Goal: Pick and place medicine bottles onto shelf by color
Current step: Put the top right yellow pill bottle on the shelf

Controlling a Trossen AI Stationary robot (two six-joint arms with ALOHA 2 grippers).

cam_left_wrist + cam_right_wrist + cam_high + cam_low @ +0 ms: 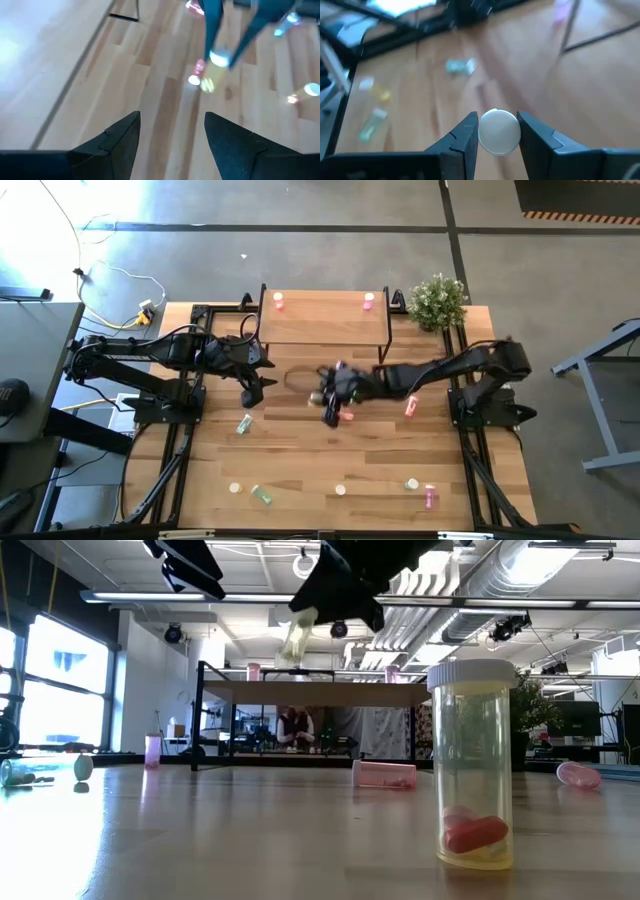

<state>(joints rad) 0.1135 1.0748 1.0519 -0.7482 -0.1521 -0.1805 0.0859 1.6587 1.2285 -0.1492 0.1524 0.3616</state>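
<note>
Over the middle of the bench [300,470], seen from above, the right hand [330,398] hangs just in front of the shelf [322,328], carrying a pale yellowish bottle [316,396] at its tip. Two pink bottles [279,302] already stand on the shelf top, one near each back corner. The left hand [250,392] waits nearby, toward its own side, fingers spread and carrying nothing.

From bench height, the held bottle [293,643] hangs tilted, cap end uppermost, clear of the surface and roughly level with the shelf top [315,692]. A yellow bottle [471,762] with a red capsule inside stands upright close to the lens.

Through the left wrist camera, the same bottle shows pinched near its cap between the other arm's fingers [210,20].

Through the right wrist camera, the white cap [499,131] sits squarely between the two fingers [462,140], which pinch it from both sides.

The likely risk is that the grip lies only at the cap: the tilted bottle could swing or slip, or clip the shelf edge on the way in and topple when set down.
</note>
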